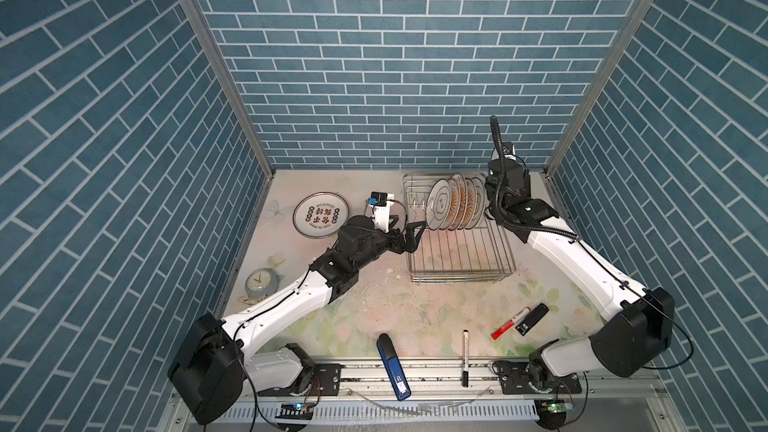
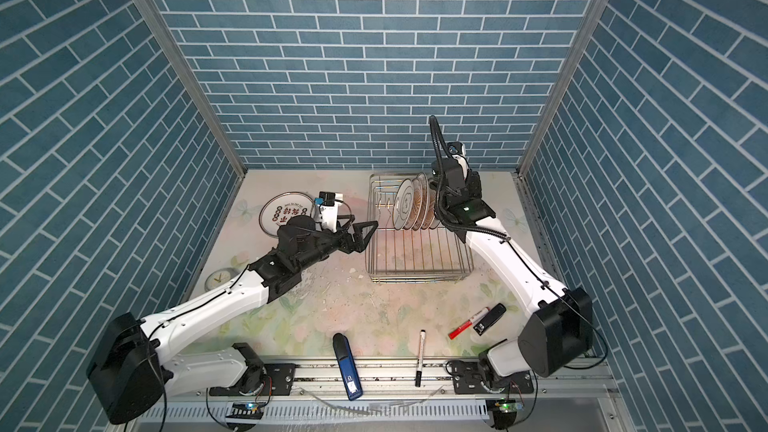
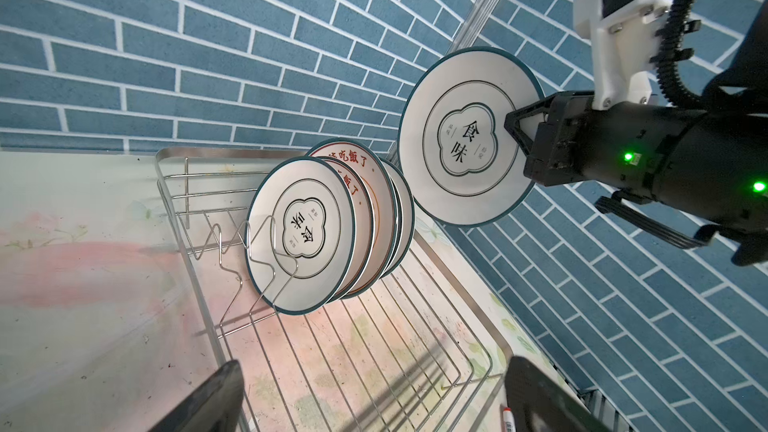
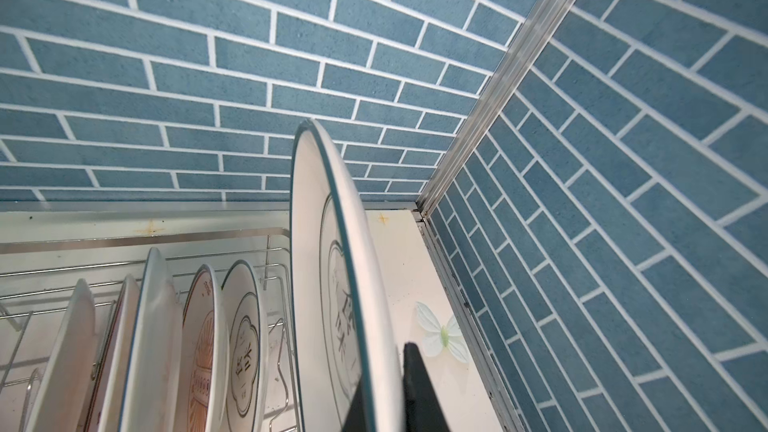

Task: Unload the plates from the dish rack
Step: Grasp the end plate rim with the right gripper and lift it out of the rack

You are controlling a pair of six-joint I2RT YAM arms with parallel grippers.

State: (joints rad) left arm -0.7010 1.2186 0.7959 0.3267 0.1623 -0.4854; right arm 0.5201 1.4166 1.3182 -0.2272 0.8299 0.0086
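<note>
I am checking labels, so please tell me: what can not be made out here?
- right gripper: hidden under its own wrist in both top views.
- plates in the dish rack: count unsure; front plate hides others, left wrist view.
- held plate: cut by right wrist view's lower edge.
- clock: time too small, top views.

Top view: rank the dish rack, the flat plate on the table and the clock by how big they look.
In a top view:
1. dish rack
2. flat plate
3. clock, smaller though nearer the camera, so the order holds.
</note>
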